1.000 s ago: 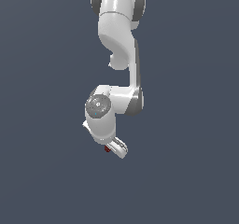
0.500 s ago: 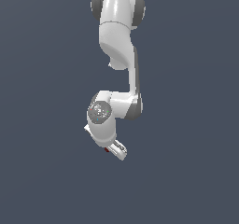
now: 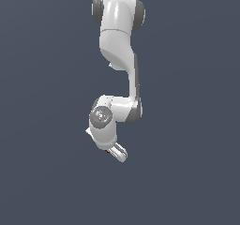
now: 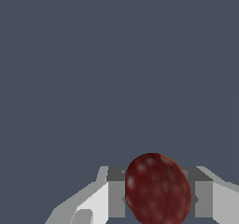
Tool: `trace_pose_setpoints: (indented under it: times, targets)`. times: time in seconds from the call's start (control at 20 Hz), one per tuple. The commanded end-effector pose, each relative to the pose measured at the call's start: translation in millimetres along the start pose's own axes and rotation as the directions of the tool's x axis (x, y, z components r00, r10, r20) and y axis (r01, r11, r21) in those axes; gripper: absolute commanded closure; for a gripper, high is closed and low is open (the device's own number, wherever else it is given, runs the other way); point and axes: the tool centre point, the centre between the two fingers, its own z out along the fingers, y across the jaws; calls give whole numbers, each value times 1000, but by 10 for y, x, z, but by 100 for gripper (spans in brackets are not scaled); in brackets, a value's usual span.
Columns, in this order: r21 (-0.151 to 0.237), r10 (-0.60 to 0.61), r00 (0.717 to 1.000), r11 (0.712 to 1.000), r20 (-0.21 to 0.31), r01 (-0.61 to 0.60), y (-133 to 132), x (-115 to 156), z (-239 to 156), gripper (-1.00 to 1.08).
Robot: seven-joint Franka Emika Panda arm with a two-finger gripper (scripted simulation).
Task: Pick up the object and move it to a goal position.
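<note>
The dark red rounded ball (image 4: 158,189) fills the gap between my two fingers in the wrist view, with a grey pad pressed on each side of it. My gripper (image 4: 158,197) is shut on it. In the exterior view my gripper (image 3: 117,152) hangs low under the white arm, tilted toward that view's right, and only a small red speck of the ball (image 3: 109,151) shows beside the fingers.
The white arm (image 3: 119,55) reaches down from the top of the exterior view. Around it there is only a plain dark grey backdrop, with no table edge or other object visible.
The arm has folded a little and the gripper with the ball has shifted slightly down in the exterior view. The ball stays held.
</note>
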Motion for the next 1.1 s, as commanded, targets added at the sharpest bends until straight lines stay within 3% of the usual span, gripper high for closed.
trace_pose_setpoints:
  times: [0.0,0.6,1.05]
  targets:
    - [0,0,1000,1000,-1,0,-2,3,-2,108]
    - [0,0,1000,1000,-1,0,-18,-18,-40,108]
    - [0,0,1000,1000,-1,0,-187,-225,-417,108]
